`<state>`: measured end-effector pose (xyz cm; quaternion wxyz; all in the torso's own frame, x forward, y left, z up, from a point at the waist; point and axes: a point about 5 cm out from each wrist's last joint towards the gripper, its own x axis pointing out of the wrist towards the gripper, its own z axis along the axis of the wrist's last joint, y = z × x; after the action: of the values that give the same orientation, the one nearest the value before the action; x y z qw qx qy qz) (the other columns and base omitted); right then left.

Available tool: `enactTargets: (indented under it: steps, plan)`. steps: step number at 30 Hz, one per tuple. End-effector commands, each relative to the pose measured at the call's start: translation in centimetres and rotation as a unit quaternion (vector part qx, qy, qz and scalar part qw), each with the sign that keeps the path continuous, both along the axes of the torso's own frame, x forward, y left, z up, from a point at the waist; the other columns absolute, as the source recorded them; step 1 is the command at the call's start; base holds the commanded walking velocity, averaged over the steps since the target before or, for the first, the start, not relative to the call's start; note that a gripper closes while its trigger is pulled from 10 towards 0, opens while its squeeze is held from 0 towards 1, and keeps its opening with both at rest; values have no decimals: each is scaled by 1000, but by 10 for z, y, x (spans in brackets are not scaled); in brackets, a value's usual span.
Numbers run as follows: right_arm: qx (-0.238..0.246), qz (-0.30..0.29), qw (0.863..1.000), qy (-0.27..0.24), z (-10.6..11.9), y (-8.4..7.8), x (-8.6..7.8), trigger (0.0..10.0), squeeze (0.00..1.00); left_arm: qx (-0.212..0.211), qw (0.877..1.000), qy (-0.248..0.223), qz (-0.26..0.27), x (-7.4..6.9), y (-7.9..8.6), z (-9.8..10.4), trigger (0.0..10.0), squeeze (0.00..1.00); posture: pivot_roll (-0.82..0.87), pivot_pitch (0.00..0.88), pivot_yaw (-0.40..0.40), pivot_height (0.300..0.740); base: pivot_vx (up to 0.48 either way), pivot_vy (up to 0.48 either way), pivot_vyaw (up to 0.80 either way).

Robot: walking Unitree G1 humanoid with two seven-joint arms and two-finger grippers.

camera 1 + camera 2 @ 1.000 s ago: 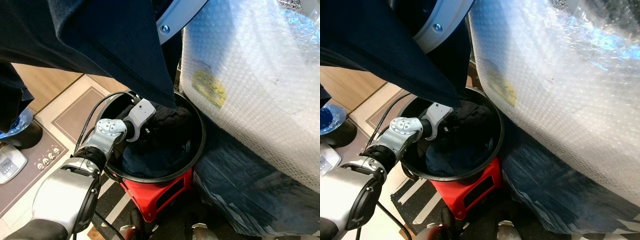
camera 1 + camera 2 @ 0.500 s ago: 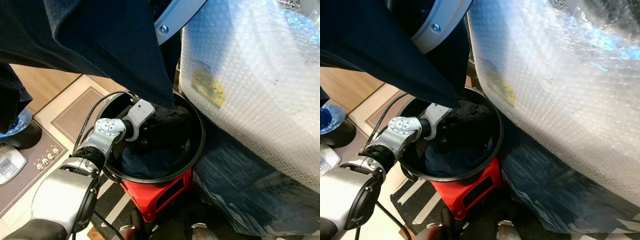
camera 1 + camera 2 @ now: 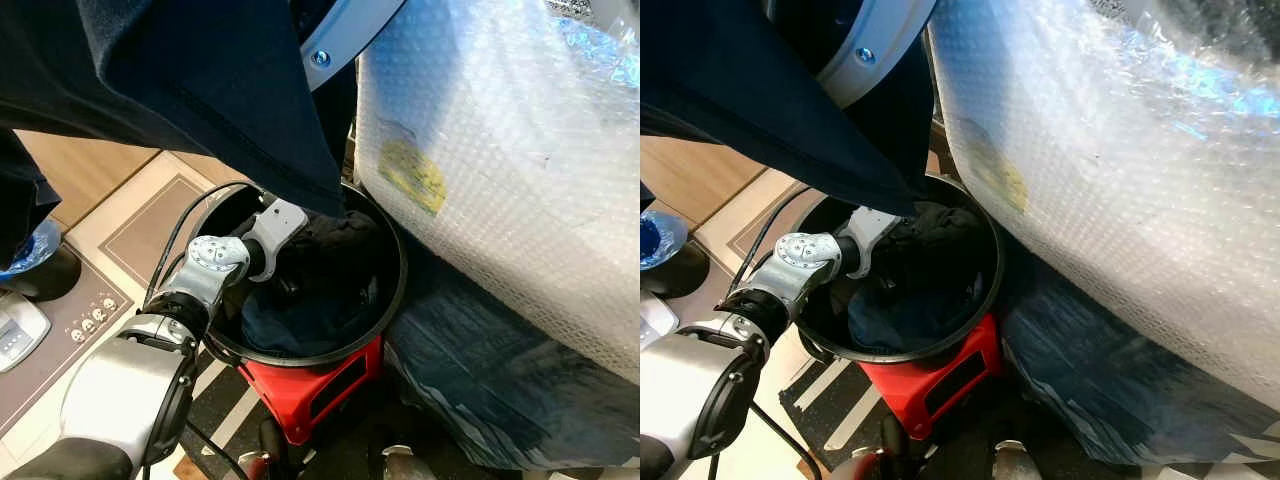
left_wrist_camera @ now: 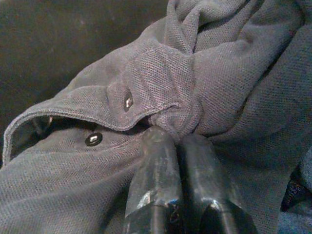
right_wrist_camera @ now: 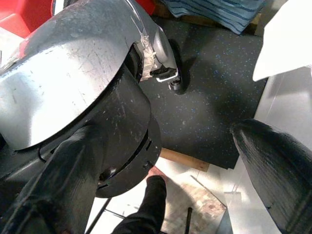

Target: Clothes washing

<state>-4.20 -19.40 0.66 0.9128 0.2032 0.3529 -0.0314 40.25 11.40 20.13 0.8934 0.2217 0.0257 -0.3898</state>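
A bulky object wrapped in bubble wrap (image 3: 500, 190), with a yellow label (image 3: 413, 175) on its near face, stands to the right of the left gripper and rises well above it. A dark navy garment (image 3: 190, 90) hangs across the top of the head views, its lower corner dropping to just above the left arm's wrist. Below the wrapped object, on the floor, lies a dark blue bundle (image 3: 490, 390) under clear film.

The round black basket (image 3: 399, 290) sits on a red stand (image 3: 320, 385); the silver left arm (image 3: 215, 270) reaches over the basket's near rim and down among the dark clothes inside. To the outer side of the arm lie a tiled floor (image 3: 110, 250), a black round bin with a blue liner and a white device with buttons (image 3: 18, 335).

In the left wrist view, the left gripper (image 4: 176, 138) has its two black fingers pressed together on a bunched fold of a grey polo shirt (image 4: 161, 83) (knit fabric, with a collar). Two dark buttons (image 4: 93, 139) on the shirt's placket lie just beside the fingertips, on the collar side.

In the right wrist view, the right gripper (image 5: 195, 165) hangs beside the robot's own body over a dark speckled mat (image 5: 209, 87), its fingers set wide apart and holding nothing.
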Motion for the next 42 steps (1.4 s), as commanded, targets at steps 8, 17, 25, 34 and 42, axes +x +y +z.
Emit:
enactTargets:
  steps: [8,17,25,34,42]
  plan:
    - [1,0,1000,16,-8,-4,3,10000,0,6,999,-24,-40,-7,-1,-9,0,0,-319,432,59,740,0,0,0]
    - [1,23,1000,-2,-19,-9,30,10000,0,-20,985,-56,-160,-28,-25,-18,10000,0,-274,392,54,740,0,0,0]
    - [-4,39,999,-14,-28,-14,53,10000,0,-80,960,-116,-241,-65,-36,-23,10000,0,-259,344,42,740,0,0,0]
    - [-14,62,998,-31,-36,-27,85,10000,0,-167,947,-149,-230,-101,-30,0,10000,0,-230,292,18,740,0,0,0]
    - [-16,81,996,-45,-40,-30,108,10000,0,-198,945,-159,-208,-120,-37,14,10000,0,-207,241,7,740,0,0,0]
